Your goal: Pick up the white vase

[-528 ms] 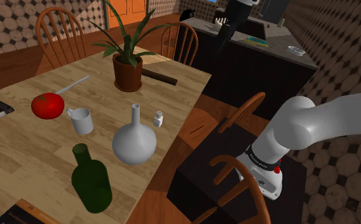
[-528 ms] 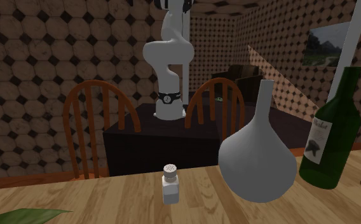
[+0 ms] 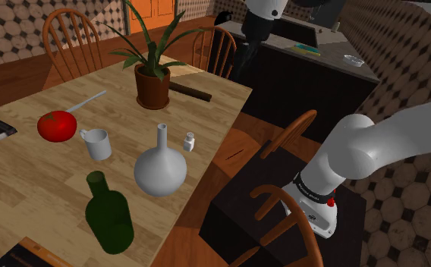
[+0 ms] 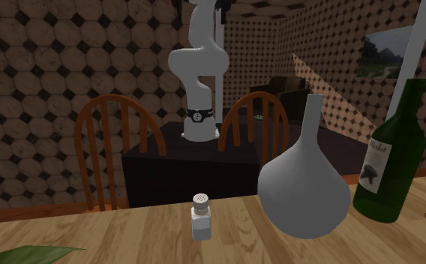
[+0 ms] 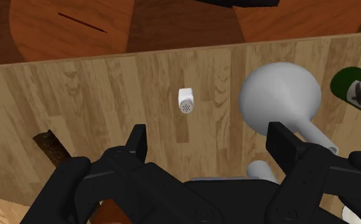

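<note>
Here the gripper (image 5: pixel 208 133) hangs released at the shoulder view's top. The grey-white vase (image 3: pixel 160 168) stands upright mid-frame.

The vase (image 3: pixel 160 171) is plain greyish white, a round bulb of a body under a long thin neck. It stands upright near the edge of the wooden table (image 3: pixel 32 190), between a small shaker (image 3: pixel 189 141) and a green bottle (image 3: pixel 109 214), touching neither.
</note>
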You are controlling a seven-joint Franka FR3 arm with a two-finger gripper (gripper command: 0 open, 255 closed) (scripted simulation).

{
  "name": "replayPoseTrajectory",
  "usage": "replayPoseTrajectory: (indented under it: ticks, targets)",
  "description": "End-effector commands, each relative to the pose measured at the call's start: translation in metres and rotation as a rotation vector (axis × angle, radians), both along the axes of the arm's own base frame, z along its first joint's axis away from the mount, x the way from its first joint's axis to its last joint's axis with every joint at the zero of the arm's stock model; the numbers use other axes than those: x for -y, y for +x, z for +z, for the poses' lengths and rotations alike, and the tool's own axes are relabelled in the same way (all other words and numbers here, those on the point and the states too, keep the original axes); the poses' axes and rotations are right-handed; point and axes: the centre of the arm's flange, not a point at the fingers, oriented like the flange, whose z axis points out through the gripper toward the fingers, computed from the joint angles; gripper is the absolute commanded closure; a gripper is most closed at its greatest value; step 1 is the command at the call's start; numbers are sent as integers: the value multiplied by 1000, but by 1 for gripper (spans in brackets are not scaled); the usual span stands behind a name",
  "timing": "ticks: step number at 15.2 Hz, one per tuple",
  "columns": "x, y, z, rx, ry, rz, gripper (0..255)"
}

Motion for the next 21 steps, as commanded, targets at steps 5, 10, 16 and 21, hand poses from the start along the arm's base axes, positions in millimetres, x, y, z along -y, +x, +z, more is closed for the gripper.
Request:
replayPoseTrajectory:
  ticks: [5, 10, 16, 21]
  targets:
    - [-64, 28, -37, -23, 3, 20, 0]
    - [-119, 50, -68, -42, 4, 38, 0]
    - [-184, 74, -106, -66, 6, 59, 0]
    - [-227, 88, -136, -81, 8, 73, 0]
